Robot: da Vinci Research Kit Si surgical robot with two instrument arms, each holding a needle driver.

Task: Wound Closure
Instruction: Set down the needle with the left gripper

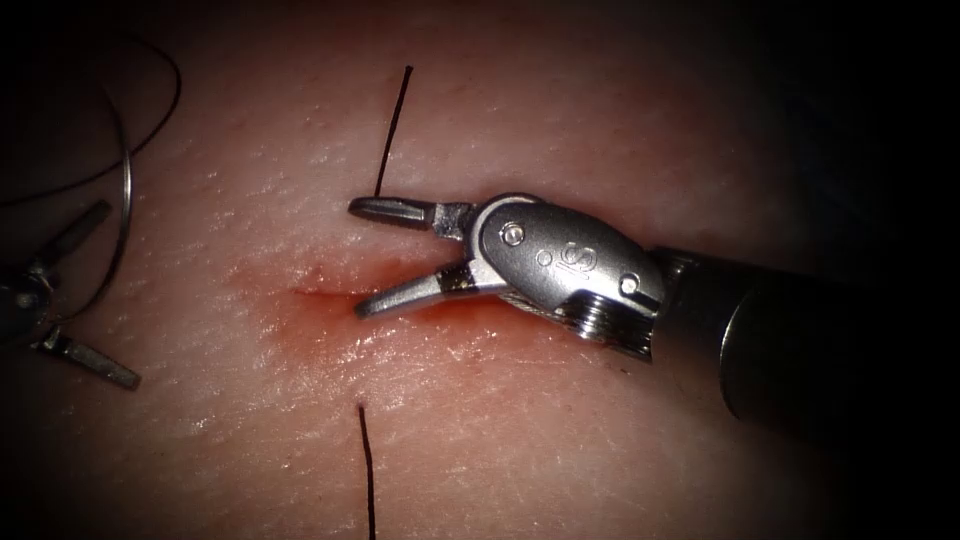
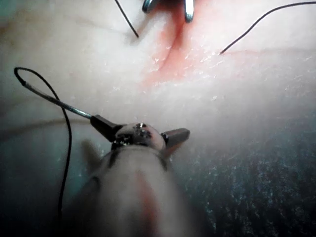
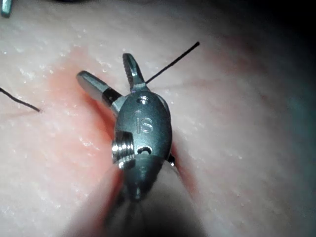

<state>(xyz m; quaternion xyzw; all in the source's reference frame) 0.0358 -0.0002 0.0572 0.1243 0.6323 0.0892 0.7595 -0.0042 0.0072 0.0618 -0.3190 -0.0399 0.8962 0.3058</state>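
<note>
Both tools spread wide over the tissue, needle lying free beside the left tool.

Endoscope view: the right tool (image 1: 365,258) gapes over the cut (image 1: 320,291) and its red fluid (image 1: 330,330), gripping nothing; thread ends (image 1: 393,125) stand at 12 and 6 o'clock of it. At 9 o'clock the left tool (image 1: 85,295) gapes empty beside the needle (image 1: 124,215).
Left wrist view: left tool (image 2: 139,129) spread; needle (image 2: 69,107) at 10 o'clock.
Right wrist view: right tool (image 3: 106,69) spread above the tissue (image 3: 237,148).

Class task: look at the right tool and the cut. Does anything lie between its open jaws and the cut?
Nothing visible does. The right tool hangs with jaws open and empty directly over the cut; thread ends lie beside it.
</note>
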